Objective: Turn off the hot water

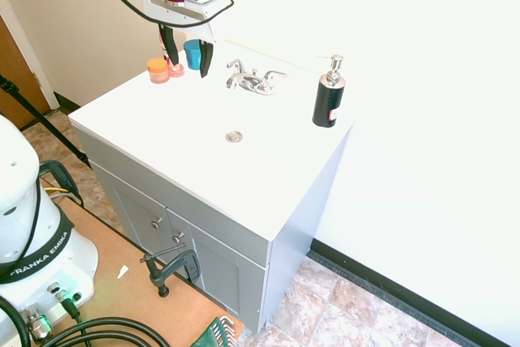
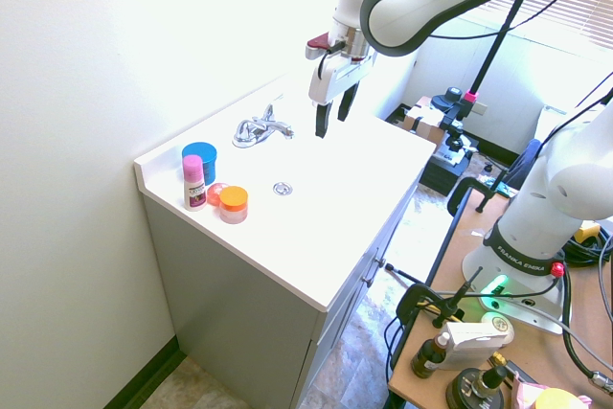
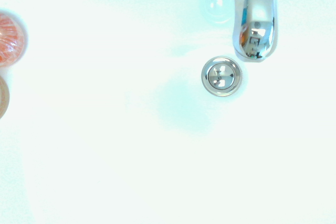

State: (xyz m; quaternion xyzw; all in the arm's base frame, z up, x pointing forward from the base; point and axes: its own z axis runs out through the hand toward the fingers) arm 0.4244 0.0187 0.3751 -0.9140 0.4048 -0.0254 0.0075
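Observation:
A chrome faucet (image 1: 253, 80) with two lever handles stands at the back of the white sink top (image 1: 162, 132); the second exterior view shows the faucet (image 2: 261, 127) from the other side. My gripper (image 1: 187, 56) hangs open above the basin, left of the faucet in the first exterior view and apart from it, nothing between its fingers. In the second exterior view the gripper (image 2: 330, 118) is right of the faucet. The wrist view looks straight down on the spout (image 3: 255, 19) and the drain (image 3: 222, 76). I cannot make out any running water.
A blue cup (image 1: 192, 53), a pink bottle (image 2: 194, 183) and an orange-lidded jar (image 1: 158, 70) cluster at the back left corner. A black soap dispenser (image 1: 329, 93) stands right of the faucet. The drain (image 1: 234, 136) lies mid-basin.

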